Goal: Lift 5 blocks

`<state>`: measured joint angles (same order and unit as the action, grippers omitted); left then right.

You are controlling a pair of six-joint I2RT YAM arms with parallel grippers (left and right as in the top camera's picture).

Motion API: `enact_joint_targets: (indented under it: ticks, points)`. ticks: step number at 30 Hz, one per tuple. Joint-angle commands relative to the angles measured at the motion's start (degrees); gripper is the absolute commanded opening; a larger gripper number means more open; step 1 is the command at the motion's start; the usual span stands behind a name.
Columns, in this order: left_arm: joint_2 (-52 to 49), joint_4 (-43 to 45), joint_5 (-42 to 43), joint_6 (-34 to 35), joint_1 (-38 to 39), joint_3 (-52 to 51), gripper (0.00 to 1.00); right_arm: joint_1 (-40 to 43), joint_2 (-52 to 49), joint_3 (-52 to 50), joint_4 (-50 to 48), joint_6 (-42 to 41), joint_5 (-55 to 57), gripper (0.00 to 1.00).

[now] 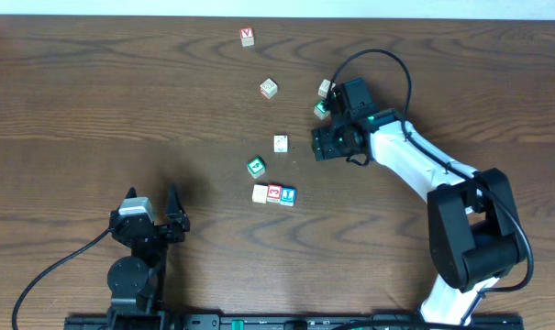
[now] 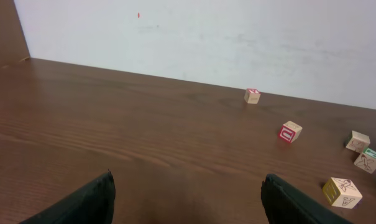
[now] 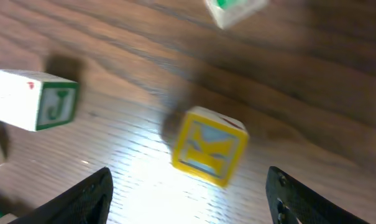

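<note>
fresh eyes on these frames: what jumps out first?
The yellow K block, blurred, lies free just ahead of the open right pincer, far out on the right side. Next comes the tight row of three blocks in the middle. The left pincer is open with nothing in it, parked at the near left.

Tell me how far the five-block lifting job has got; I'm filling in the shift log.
Done: nothing provable; no block is held, though three blocks sit in a touching row. In hand: the right tool stands open over the yellow K block, which rests on the table. Remaining: the lifts themselves; the left tool is open and empty.
</note>
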<state>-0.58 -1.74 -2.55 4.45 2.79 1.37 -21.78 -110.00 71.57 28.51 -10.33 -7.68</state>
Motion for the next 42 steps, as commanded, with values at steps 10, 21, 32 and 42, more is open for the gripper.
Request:
enact_joint_targets:
  ticks: [10,21,32,42]
  points:
    - [0.3,-2.1,-1.4,-0.3,0.1,-1.1,0.76,-0.9,-2.7,0.7,-5.9,-5.2,3.4,0.62]
    - [0.3,-2.1,-1.4,-0.3,0.1,-1.1,0.76,-0.9,-8.0,0.7,-6.8,-7.7,3.1,0.42]
    - [0.3,-2.1,-1.4,-0.3,0.1,-1.1,0.76,-0.9,-7.9,4.5,-2.8,-6.1,3.1,0.45]
    - [0.3,-2.1,-1.4,-0.3,0.1,-1.1,0.76,-0.9,-7.9,12.6,11.1,-4.2,6.9,0.08]
